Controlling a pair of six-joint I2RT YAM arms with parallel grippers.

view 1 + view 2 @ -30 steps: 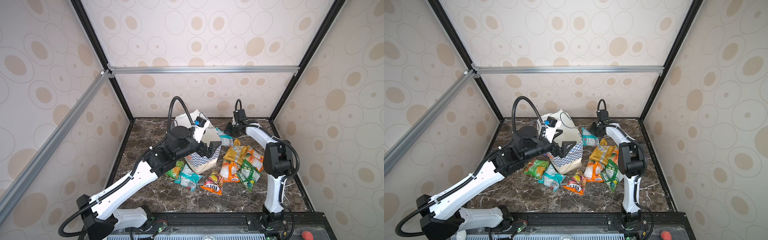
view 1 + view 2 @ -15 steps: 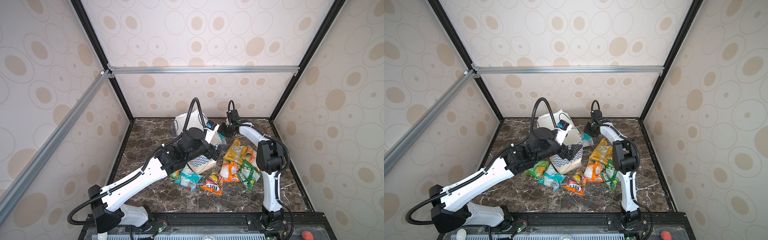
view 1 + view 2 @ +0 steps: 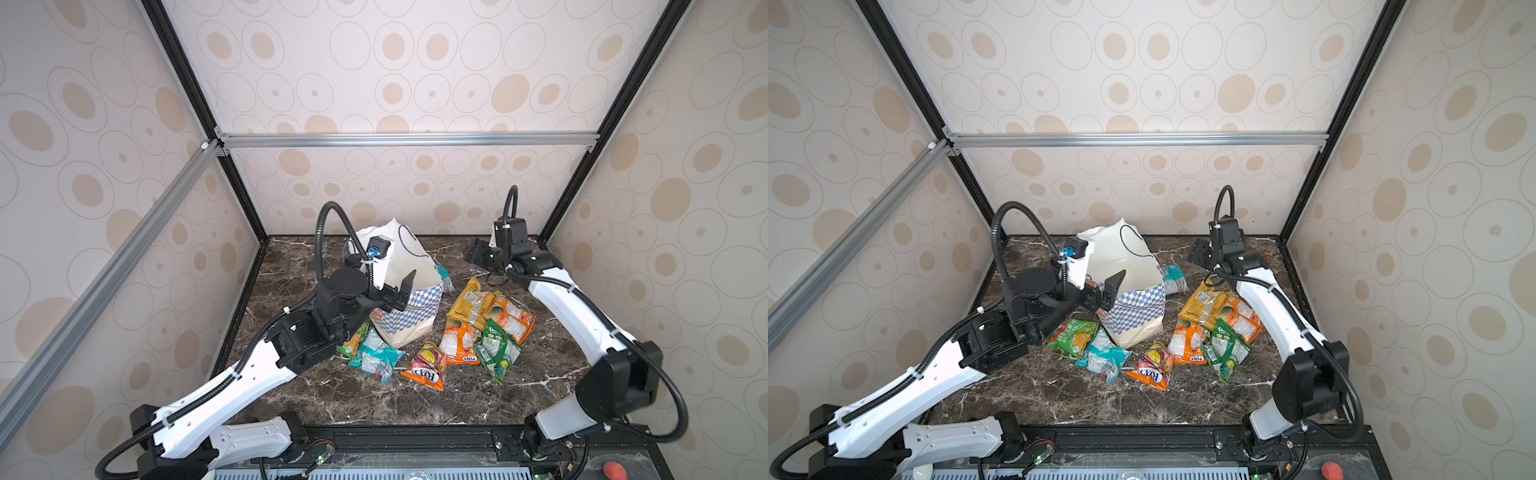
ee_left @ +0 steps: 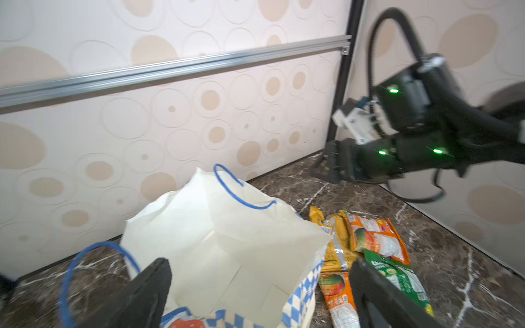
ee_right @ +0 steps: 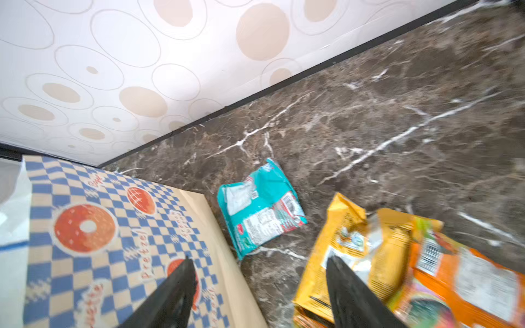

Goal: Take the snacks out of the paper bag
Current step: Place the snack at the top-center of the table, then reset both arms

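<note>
Left pincer: released, jaws spread wide, nothing between them; poised over the mouth of the paper bag.
Paper bag: right under the left jaws; white, mouth gaping, blue cord handles, blue checkered band below the rim; stands on the marble tabletop, top crumpled.
Right pincer: released, jaws apart, nothing gripped; close to the back wall, well apart from the left pincer.
Under right jaws: bag's checkered side by one jaw, yellow-orange packet by the other, orange packet touching it.
Beyond right jaw tips: teal packet flat on the marble, just beside the bag.
Snacks, all seen: outside the bag, lying round its foot.
Behind left pincer, under its wrist: green-orange packet, second teal packet; in front of the bag: Fox's packet.
</note>
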